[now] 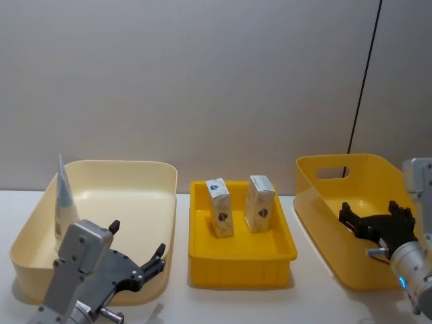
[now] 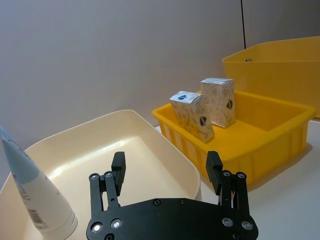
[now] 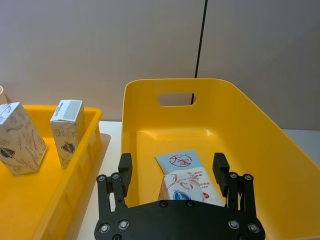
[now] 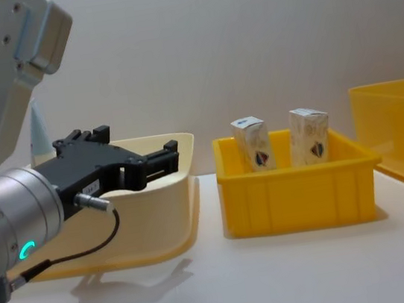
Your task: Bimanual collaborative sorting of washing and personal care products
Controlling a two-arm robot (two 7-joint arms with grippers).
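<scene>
A pale-blue squeeze tube (image 1: 63, 202) stands upright at the left end of the cream bin (image 1: 145, 172). Two small white cartons (image 1: 220, 207) (image 1: 260, 203) stand side by side in the small yellow tray (image 1: 239, 260) at the centre. My left gripper (image 1: 137, 241) is open and empty, hovering over the cream bin's near right corner, with the tube (image 2: 30, 195) off to its side. My right gripper (image 1: 370, 209) is also open, above the big yellow bin (image 1: 317, 202). Under it, a flat printed packet and a small carton lie on that bin's floor.
The three containers stand in a row on a white table, with narrow gaps between them. A plain grey wall with a black cable (image 1: 364, 74) runs behind. Bare table (image 4: 280, 276) lies in front of the tray.
</scene>
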